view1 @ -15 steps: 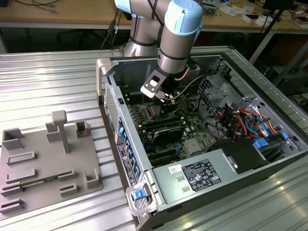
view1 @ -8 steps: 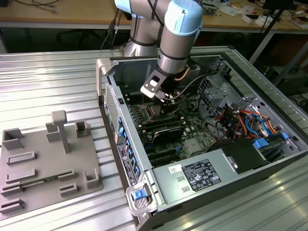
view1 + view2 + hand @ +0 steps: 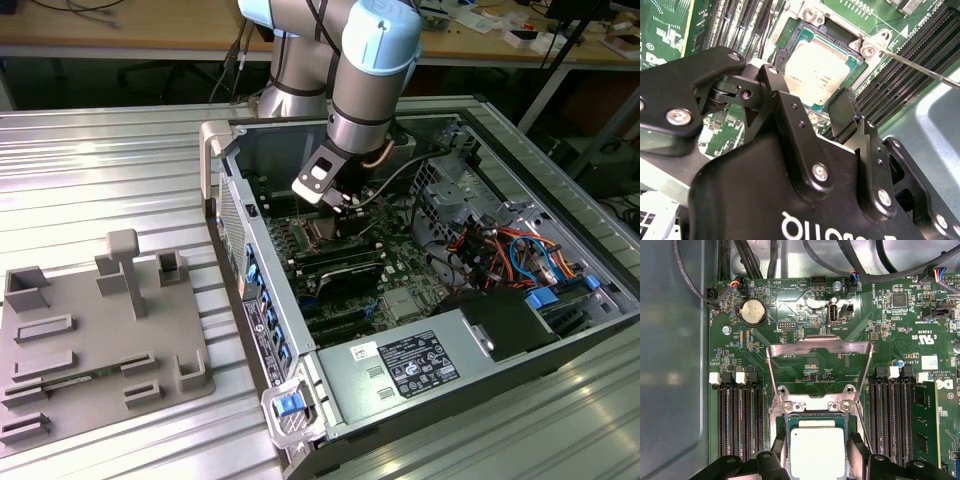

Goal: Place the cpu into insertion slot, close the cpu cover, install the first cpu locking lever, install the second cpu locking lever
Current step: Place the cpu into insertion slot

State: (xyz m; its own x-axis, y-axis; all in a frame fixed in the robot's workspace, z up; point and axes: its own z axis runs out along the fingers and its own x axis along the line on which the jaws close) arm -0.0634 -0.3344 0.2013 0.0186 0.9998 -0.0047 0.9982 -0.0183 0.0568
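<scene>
Your gripper (image 3: 807,92) sits closest, its black fingers (image 3: 842,107) spread wide and clasping nothing. Directly beneath it, between the two fingertips, the cpu (image 3: 817,455) lies flat in its socket, silver top facing up. Just beyond the fingertips, the cpu cover (image 3: 850,346) stands swung open on its hinge above the green motherboard (image 3: 790,305).
</scene>
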